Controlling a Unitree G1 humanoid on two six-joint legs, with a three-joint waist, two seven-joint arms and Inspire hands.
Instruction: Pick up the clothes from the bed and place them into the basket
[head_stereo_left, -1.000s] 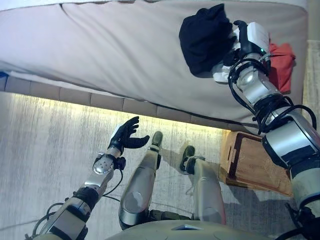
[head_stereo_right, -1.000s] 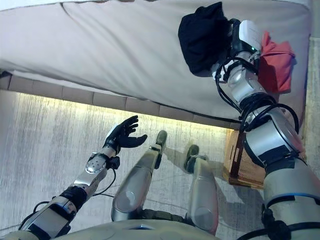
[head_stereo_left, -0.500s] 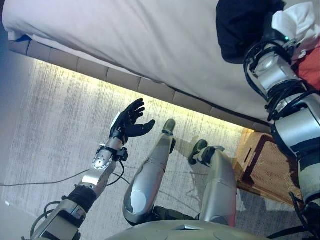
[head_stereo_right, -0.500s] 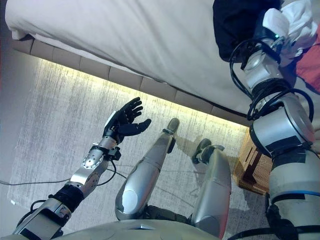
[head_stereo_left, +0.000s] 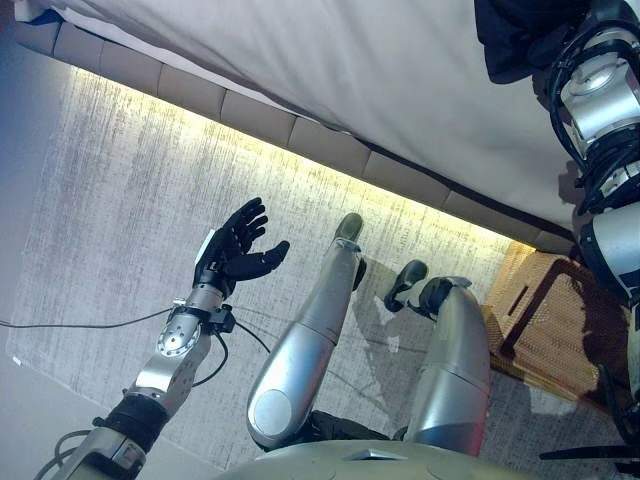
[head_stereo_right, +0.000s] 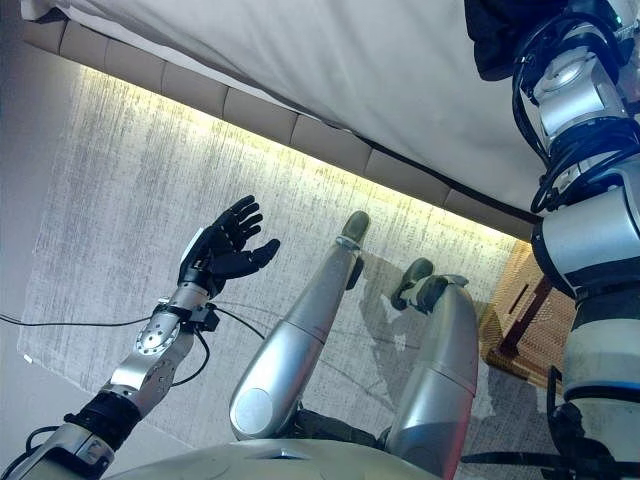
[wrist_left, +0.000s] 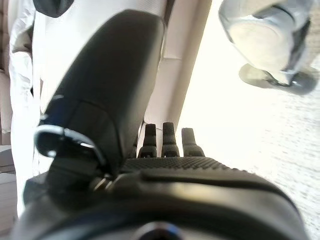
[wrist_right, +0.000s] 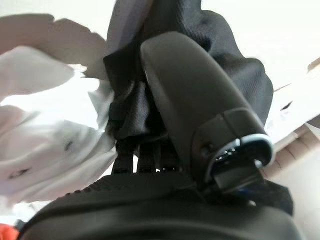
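A black garment lies on the beige bed at the far right, next to my right arm. In the right wrist view my right hand has its thumb and fingers spread around the black garment, with a white garment bunched right beside it. My left hand is open and empty, held palm inward over the floor, well short of the bed. A brown woven basket stands on the floor at the lower right, below the bed's edge.
The bed's padded brown side rail runs diagonally across the view with a lit strip under it. A grey carpet covers the floor between the bed and me.
The camera has tilted down and left, so the bed and clothes have slid to the upper right. My right hand stays at the black garment. My left hand stays raised and open.
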